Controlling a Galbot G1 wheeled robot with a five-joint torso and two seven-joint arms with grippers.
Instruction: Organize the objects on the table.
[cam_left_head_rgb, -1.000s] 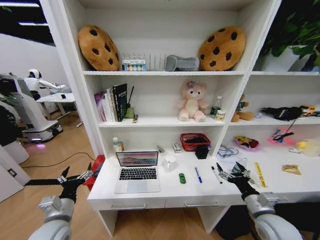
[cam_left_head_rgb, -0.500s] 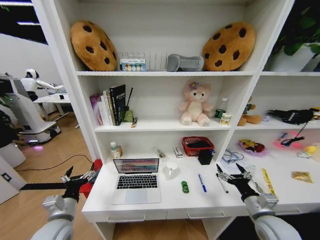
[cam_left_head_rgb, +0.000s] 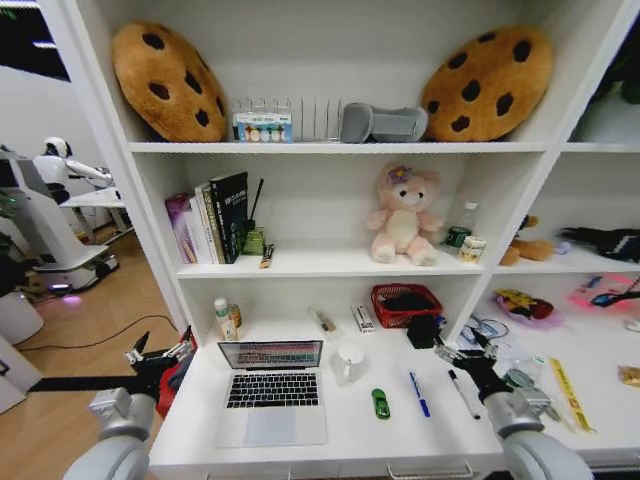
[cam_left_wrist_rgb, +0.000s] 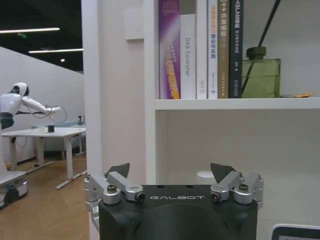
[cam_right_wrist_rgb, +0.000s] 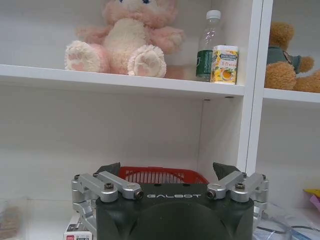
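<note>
A: Head view. I see the left gripper (cam_left_head_rgb: 160, 352) raised off the left end of the table (cam_left_head_rgb: 340, 440), fingers spread wide, nothing between them, touching nothing. The right gripper (cam_left_head_rgb: 460, 352) hangs over the desk's right part, just beside the black pen (cam_left_head_rgb: 463, 393), also spread and empty.

B: Task items?

A: The silver laptop (cam_left_head_rgb: 271, 390) sits open at the left of the desktop, screen facing me. To its right in a row: the green toy car (cam_left_head_rgb: 381, 403), the blue pen (cam_left_head_rgb: 419, 393), then the black pen. Car and both pens lie with long axes running roughly front to back, the pens slanted a little.

B: Left wrist view?

A: Left gripper (cam_left_wrist_rgb: 172, 172) wide apart, empty; books (cam_left_wrist_rgb: 200, 47) on a shelf beyond it.

B: Right wrist view?

A: Right gripper (cam_right_wrist_rgb: 167, 170) wide apart, empty, aimed at the red basket (cam_right_wrist_rgb: 160, 175) below the pink plush (cam_right_wrist_rgb: 125, 35).
</note>
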